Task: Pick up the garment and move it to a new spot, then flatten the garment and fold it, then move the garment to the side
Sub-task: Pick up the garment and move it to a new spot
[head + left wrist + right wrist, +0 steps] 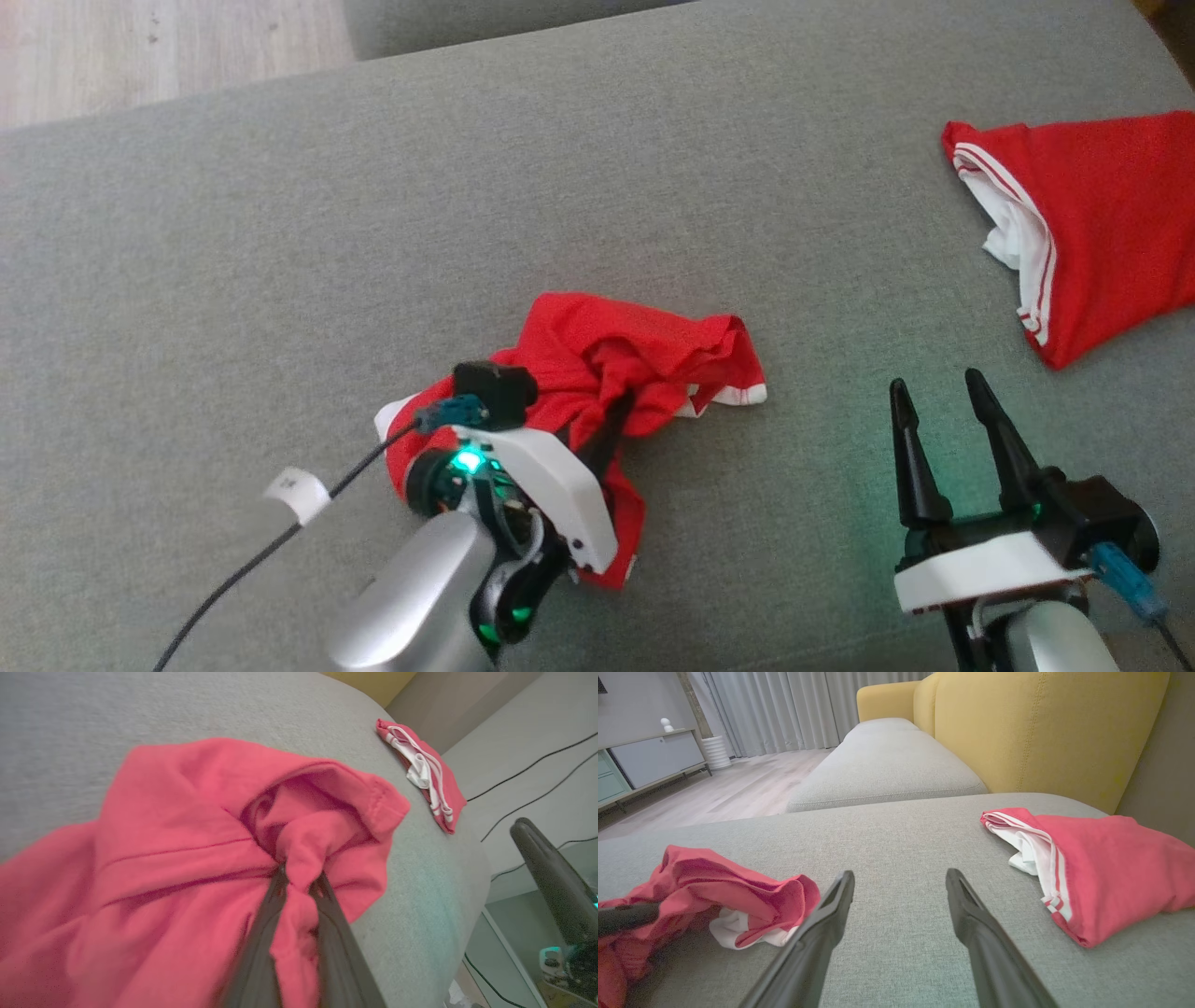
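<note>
A crumpled red garment (pixel 644 359) with white trim lies in a heap on the grey cushion (pixel 467 215), near its front middle. My left gripper (pixel 624 403) is shut on a bunched fold of it; the left wrist view shows the red garment (pixel 187 826) pinched between the two dark fingers (pixel 261 933). My right gripper (pixel 938 390) stands open to the right, fingers apart above bare cushion, nothing between them. From the right wrist view the garment (pixel 714 886) lies left of the right gripper (pixel 900 879).
A second red garment (pixel 1092 233) with white stripes lies folded at the far right of the cushion, also seen as the folded garment (pixel 1101 868). A yellow sofa back (pixel 1041 732) rises behind it. Wooden floor (pixel 140 47) lies beyond the cushion's far edge.
</note>
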You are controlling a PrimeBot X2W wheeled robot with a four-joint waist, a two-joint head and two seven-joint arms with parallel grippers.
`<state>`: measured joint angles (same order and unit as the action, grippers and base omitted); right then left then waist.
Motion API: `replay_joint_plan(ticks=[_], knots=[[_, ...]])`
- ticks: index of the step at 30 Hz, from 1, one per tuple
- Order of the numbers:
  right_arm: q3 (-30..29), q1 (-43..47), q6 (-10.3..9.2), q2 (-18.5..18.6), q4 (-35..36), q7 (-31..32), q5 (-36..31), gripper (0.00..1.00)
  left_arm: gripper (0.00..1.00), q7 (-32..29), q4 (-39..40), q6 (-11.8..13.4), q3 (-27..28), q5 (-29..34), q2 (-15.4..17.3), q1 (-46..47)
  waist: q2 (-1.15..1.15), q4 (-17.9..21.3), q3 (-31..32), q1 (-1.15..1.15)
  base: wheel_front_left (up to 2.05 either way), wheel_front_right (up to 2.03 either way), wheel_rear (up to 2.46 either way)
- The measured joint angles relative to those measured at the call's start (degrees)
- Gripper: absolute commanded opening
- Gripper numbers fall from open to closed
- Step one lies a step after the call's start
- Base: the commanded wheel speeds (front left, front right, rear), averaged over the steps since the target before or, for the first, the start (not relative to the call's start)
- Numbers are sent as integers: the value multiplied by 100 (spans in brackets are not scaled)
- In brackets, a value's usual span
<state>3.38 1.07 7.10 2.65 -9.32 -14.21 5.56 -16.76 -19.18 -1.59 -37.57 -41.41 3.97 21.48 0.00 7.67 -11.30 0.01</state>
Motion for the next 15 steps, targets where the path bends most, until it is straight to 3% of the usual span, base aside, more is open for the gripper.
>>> replay_joint_plan(ticks=[4, 5, 7, 8, 9, 11, 15], knots=[[-15, -51, 0, 0, -31, 0, 0, 100, 0, 403, -276, -52, -326, -420, -93, 93, 0, 53, -36, 0, 0, 0, 0], [-20, -51, 0, 0, -45, 0, -1, 100, 5, 567, -266, -52, -399, -603, -92, 95, 0, 44, -27, 0, 0, 0, 0], [-26, -51, 0, 0, -74, 0, -1, 100, 7, 876, -259, -47, -580, -977, -93, 127, 0, 23, 8, 0, 0, 0, 0], [-26, -50, 0, 0, -83, 0, -1, 100, 15, 1031, -261, -41, -687, -1126, -93, 166, 0, 8, 30, -1, 0, 0, 0], [-24, -50, 0, 0, -92, 0, -1, 100, 36, 1202, -261, -43, -779, -1232, -94, 211, 0, -8, 51, -1, 0, 0, 0], [-16, -50, 0, 0, -114, 0, -1, 100, 97, 1512, -267, -40, -958, -1434, -97, 337, 0, -47, 97, -1, 0, 0, 0], [-2, -43, 0, 0, -190, 0, -2, 100, 100, 2016, -456, 73, -1281, -1463, -99, 614, 0, -128, 228, 0, 0, 0, 0]])
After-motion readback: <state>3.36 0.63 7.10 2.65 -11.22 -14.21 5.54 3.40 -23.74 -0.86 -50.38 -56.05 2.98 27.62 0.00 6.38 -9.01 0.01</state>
